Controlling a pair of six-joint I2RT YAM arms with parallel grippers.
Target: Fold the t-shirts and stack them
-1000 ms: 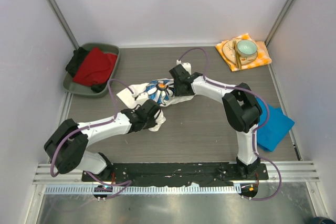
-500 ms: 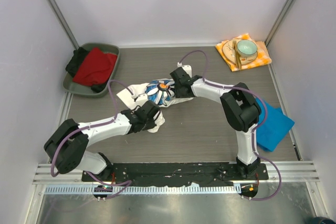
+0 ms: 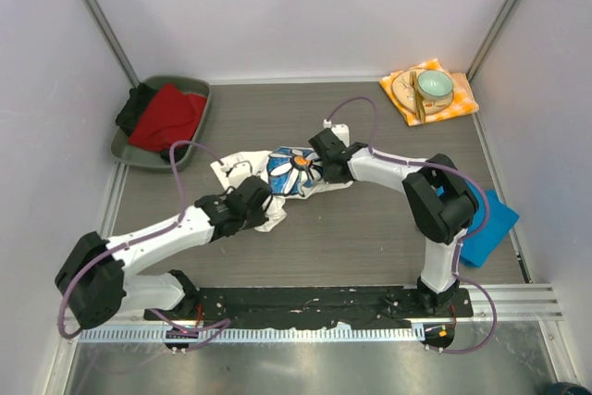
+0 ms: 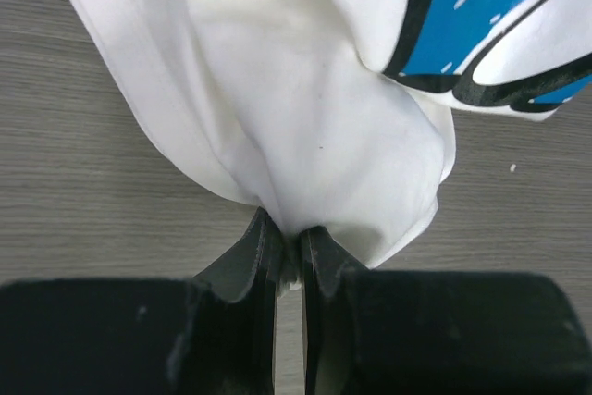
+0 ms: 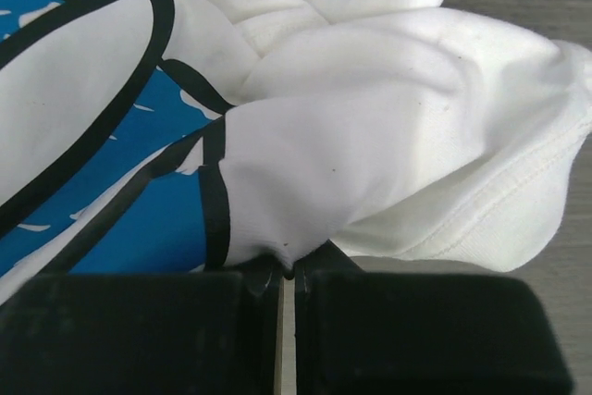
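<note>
Left tool: pinched shut on a gather of plain white cloth at the near-left end of the white shirt.
Blue shirt: at the near right edge of the table, partly behind the right arm and well apart from the white one. I cannot tell whether it is neatly folded.
White shirt: mid-table, crumpled, flower print facing up, strung between the two tools.
Right tool: closed tight on a fold at the edge of the print, at the shirt's right end.
Risk, grip: both tools hold bunched cloth, not a clean hem or corner. Pulling apart could spread the shirt crooked, or the thin cloth could slip free.
Risk, layers: either pinch may have caught two layers, so the shirt might not open flat.
Risk, cable: the left arm's cable loops just beside the shirt's far-left end and could drag it.
Far left: a tray with red cloth, well clear.
Far right: a checked napkin under a cup, well clear.
</note>
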